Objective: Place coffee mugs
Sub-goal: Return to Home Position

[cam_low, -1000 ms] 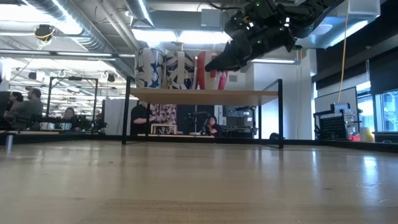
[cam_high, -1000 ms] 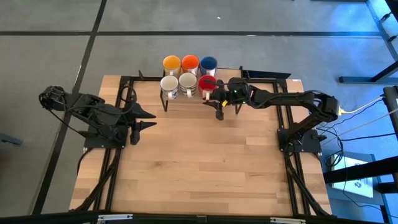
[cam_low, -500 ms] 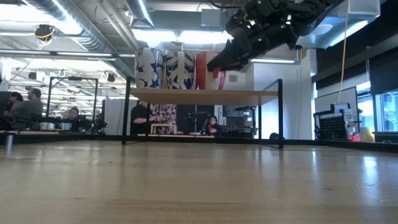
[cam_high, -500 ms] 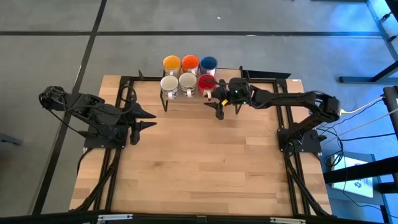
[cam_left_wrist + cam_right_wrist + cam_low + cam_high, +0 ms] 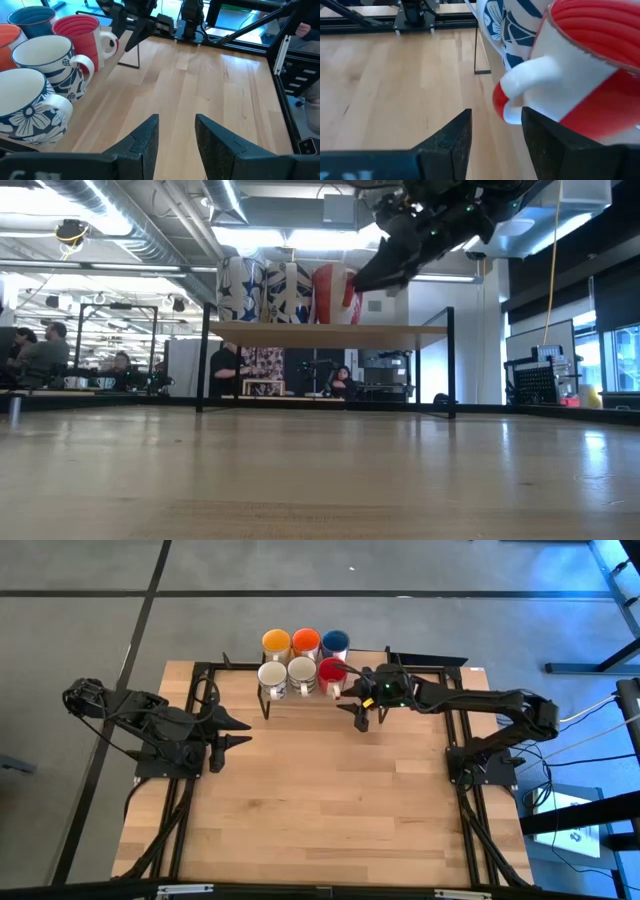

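Observation:
Six mugs stand on their bases on a raised shelf [image 5: 330,332] at the table's far edge. Yellow [image 5: 276,641], orange [image 5: 306,641] and dark blue [image 5: 335,641] form the far row. Two white mugs with blue patterns [image 5: 272,676] [image 5: 302,673] and the red mug [image 5: 332,672] form the near row. My right gripper [image 5: 351,698] is open just right of the red mug. In the right wrist view the mug's white handle [image 5: 520,85] sits just beyond the gripper's fingertips [image 5: 496,114], apart from them. My left gripper [image 5: 243,734] waits open at the table's left.
The shelf stands on thin black legs [image 5: 475,50] above the wooden table top [image 5: 320,800]. A black metal frame [image 5: 455,720] runs along the table's sides. People and desks show in the room beyond the table [image 5: 40,355].
My right gripper has drawn back from the red mug toward the table's right edge and risen a little. The red mug stays upright on the shelf, at the right end of the near row.

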Controlling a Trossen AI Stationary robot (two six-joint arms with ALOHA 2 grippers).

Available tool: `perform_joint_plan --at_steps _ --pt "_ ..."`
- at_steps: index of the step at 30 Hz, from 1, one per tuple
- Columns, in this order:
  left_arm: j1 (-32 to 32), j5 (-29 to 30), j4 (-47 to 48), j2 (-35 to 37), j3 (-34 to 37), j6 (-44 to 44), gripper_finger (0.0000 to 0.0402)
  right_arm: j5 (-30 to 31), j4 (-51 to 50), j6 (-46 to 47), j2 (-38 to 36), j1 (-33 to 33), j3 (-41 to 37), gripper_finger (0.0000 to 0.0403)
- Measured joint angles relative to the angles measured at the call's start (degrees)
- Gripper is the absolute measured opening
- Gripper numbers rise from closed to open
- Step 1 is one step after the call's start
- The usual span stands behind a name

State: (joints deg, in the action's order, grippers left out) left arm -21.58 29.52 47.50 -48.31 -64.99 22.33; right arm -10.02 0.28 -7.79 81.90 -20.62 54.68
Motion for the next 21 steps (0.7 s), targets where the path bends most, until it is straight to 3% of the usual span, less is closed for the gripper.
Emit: perform_joint_plan --at_steps 16,21 --pt "0.0 1.1 -0.4 0.7 0.1 -6.7 0.0119 2.4 -17.7 10.0 -16.0 0.0 0.0 0.0161" --pt "0.0 0.8 -1.5 5.0 0.9 -9.6 0.0083 -1.0 -17.6 15.7 -19.9 0.1 0.0 0.0155"
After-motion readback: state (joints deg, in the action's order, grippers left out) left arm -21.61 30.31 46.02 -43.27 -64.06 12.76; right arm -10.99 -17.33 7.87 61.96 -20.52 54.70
